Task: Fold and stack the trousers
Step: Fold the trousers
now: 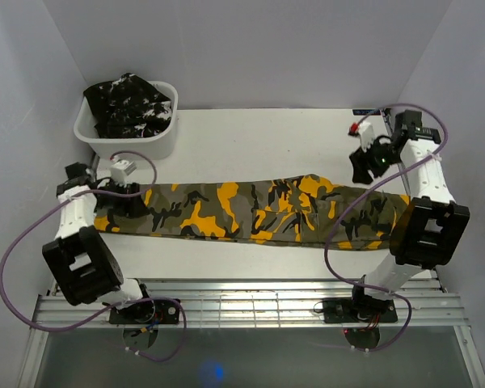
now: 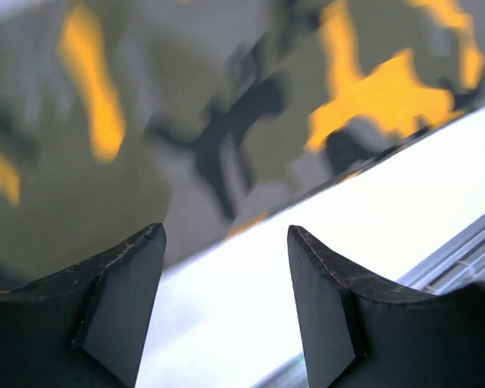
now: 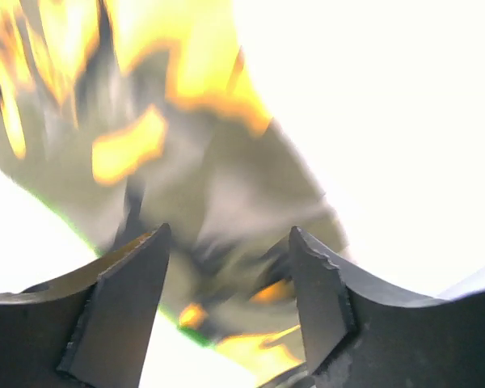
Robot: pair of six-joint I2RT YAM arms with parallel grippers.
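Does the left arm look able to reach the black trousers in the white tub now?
Probably yes. The tub stands just beyond the open left gripper, nothing lies between them, and the black trousers lie uncovered in it.

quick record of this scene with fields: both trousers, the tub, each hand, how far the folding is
camo trousers: olive-grey with orange and black patches, stretched in a long strip across the table
black trousers: bunched in the white tub, far left corner
left hand: open, at the camo trousers' left end, nothing between its fingers
right hand: open, over the camo trousers' right end
progress: camo pair not yet folded across its length; no stack yet
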